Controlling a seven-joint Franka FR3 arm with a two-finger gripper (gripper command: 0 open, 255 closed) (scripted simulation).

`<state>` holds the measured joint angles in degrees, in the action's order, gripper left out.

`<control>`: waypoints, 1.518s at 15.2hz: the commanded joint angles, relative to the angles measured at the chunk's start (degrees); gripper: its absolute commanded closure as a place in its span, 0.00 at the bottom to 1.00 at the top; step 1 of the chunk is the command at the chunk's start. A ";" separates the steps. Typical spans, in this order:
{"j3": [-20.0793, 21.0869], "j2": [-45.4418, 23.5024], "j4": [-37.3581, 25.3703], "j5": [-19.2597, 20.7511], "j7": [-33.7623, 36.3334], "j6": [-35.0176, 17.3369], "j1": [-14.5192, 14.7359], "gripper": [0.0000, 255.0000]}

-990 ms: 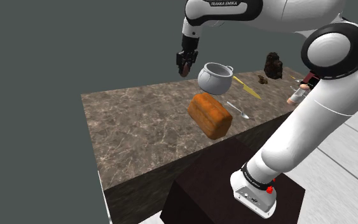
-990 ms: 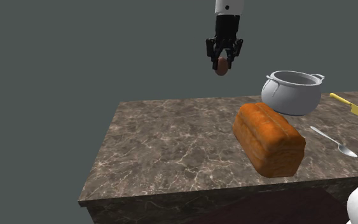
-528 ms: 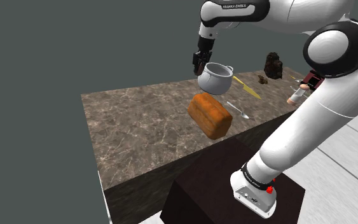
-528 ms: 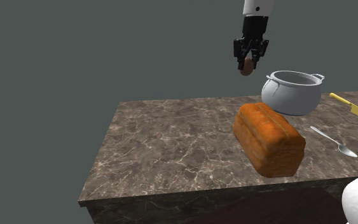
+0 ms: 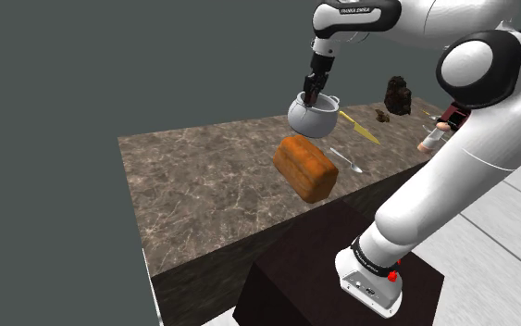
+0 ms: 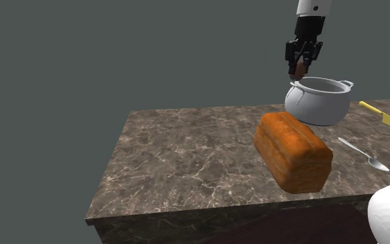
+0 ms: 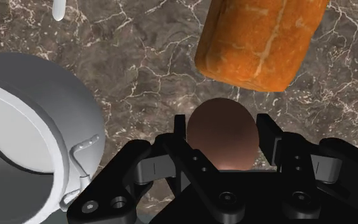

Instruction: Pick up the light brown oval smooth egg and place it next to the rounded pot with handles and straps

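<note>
Half the job looks done: the egg (image 7: 222, 135) is off the bench (image 6: 186, 159), pinched between the two fingers of the hand (image 6: 301, 59), high in the air beside the pot (image 6: 319, 102). What is left, I judge, is lowering it onto bare bench close to the pot and letting go. The pot stands upright, and what shows of its inside looks empty; a loaf (image 6: 291, 151) lies near it

Shoulder and closer second exterior views overlook one counter (image 5: 203, 176) and pot (image 5: 312, 117); wrist looks straight down.
</note>
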<state>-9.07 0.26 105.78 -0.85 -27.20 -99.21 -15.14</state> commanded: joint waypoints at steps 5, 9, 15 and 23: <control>-4.13 -2.95 -3.60 0.28 -8.43 0.79 -4.24 1.00; -5.23 -4.41 -3.06 0.12 -10.84 -1.17 -5.49 1.00; -5.22 -5.11 0.73 -0.07 -10.96 -5.64 -5.51 1.00; -5.20 -6.72 5.02 -0.52 -11.26 -11.48 -5.58 1.00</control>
<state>-14.27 -6.31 110.12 -1.31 -38.41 -109.83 -20.71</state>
